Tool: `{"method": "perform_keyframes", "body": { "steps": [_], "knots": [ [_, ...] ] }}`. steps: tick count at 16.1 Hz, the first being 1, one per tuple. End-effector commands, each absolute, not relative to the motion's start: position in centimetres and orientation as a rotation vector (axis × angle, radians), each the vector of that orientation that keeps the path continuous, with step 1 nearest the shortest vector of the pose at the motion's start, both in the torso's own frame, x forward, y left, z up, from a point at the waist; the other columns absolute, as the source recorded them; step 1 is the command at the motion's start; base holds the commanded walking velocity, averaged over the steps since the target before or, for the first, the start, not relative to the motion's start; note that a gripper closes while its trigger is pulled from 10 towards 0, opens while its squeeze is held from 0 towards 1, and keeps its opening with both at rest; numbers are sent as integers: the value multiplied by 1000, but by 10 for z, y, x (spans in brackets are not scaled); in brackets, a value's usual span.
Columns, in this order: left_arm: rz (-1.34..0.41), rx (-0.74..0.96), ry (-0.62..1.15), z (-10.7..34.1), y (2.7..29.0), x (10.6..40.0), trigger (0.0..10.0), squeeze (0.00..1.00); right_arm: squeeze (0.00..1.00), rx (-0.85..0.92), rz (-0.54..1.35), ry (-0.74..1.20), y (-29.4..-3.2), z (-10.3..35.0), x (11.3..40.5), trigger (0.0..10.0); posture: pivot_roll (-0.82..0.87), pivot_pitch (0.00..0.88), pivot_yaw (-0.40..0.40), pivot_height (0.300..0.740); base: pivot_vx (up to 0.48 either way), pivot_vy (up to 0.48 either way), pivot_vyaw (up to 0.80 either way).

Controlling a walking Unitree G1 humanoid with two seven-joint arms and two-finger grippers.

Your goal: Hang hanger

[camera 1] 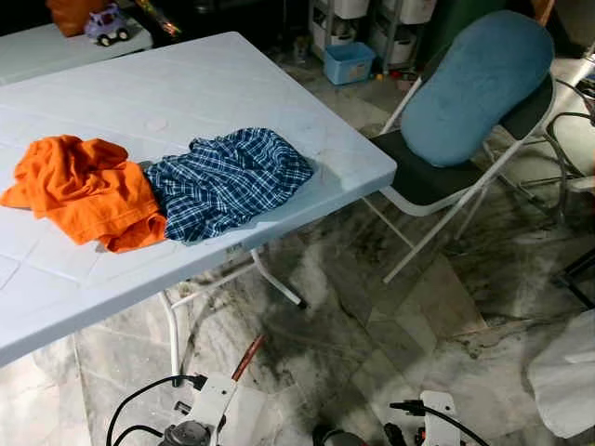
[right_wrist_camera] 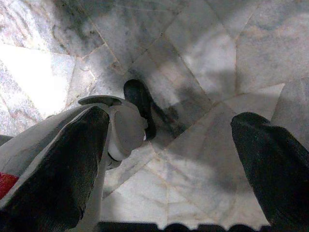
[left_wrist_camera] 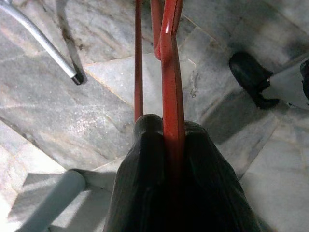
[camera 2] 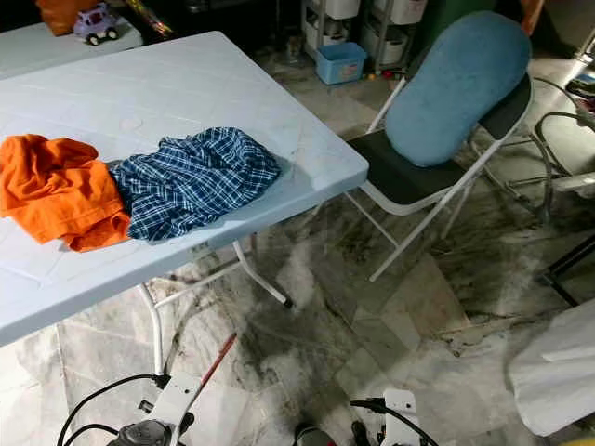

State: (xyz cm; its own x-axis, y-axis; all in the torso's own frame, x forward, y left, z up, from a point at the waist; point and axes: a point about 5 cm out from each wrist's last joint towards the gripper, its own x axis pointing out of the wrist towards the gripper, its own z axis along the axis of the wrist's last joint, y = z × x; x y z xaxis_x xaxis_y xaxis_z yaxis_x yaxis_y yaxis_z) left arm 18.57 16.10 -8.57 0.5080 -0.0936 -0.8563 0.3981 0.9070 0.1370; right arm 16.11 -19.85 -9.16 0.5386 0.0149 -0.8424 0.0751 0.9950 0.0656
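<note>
- Two crumpled garments lie on the white plastic folding table (camera 1: 232, 84) in the left eye view: a soft orange shirt (camera 1: 84, 190) and a blue-and-white plaid shirt (camera 1: 228, 178), touching each other near the table's front edge. Just beyond the corner stands a folding chair (camera 1: 437, 181) with a white tube frame, and a rounded teal cushion (camera 1: 479, 84) leans on its back. Grey-veined marble floor (camera 1: 372, 316) spreads below.
- Low in the same view, a thin red hanger (camera 1: 246, 358) pokes up from the left arm, slanting under the table's edge.
- Right eye view, same scene: a small blue bin (camera 2: 339, 62) sits on the floor past the table, and a toy car (camera 2: 96, 23) is parked on a second white table behind.
- Left wrist view: the left gripper (left_wrist_camera: 166, 128) has its black ribbed fingers pressed tight together on the hanger, glossy red bars running out between them over the marble tiles.
- Right wrist view: the right gripper (right_wrist_camera: 171, 140) hangs over the floor, its fingers (right_wrist_camera: 63, 159) spread wide apart with nothing between them.
</note>
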Motion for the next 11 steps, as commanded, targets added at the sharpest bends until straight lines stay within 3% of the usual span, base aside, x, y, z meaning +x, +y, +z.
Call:
{"method": "perform_keyframes", "body": {
  "steps": [1, 7, 11],
  "knots": [
    [-317, 351, 1005, -87, 160, 184, 10000, 0, 0, 98, -50, 1023, -198, -93, 158, 10000, -84, 108, 7, 740, 0, 0, -788],
    [-332, 361, 1001, -86, 159, 184, 10000, 0, 0, 95, 6, 1020, -160, -93, 169, 10000, -88, 106, 12, 740, 0, 0, -788],
    [-337, 362, 1001, -86, 159, 184, 10000, 0, 0, 88, 7, 1035, -166, -95, 163, 10000, -88, 109, 10, 740, 0, 0, -130]
  ]
}}
